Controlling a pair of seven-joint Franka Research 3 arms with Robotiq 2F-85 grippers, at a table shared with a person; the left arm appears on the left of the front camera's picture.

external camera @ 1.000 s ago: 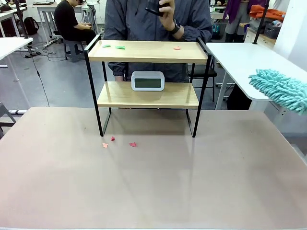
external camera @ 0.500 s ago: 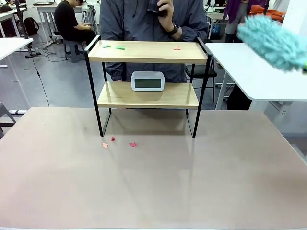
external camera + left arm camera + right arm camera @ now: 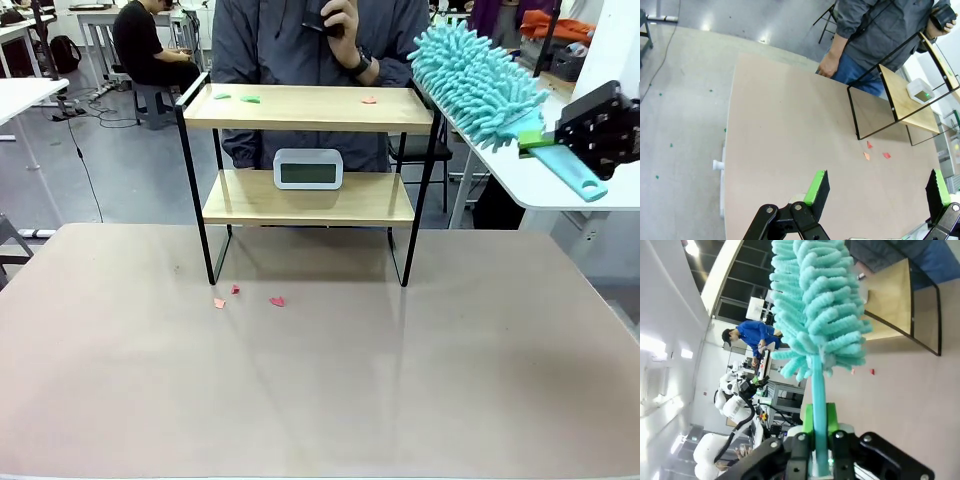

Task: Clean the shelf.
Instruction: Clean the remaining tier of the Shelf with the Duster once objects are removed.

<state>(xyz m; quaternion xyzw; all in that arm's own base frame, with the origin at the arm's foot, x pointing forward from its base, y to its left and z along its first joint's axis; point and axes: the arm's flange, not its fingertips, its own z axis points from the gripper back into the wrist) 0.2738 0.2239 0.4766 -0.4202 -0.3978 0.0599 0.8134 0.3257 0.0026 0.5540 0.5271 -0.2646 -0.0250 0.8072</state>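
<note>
Left hand (image 3: 877, 189): black links, green pads (image 3: 816, 187) (round pivot pins).

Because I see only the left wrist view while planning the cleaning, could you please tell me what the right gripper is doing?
Observer: The right gripper is shut on the handle of a teal duster, held up beside the shelf's upper right corner.
Operator: Is there anything on the top board?
Observer: Two green scraps lie near its left end.
Operator: Anything else up there?
Observer: One pink scrap, right of the middle.
</note>
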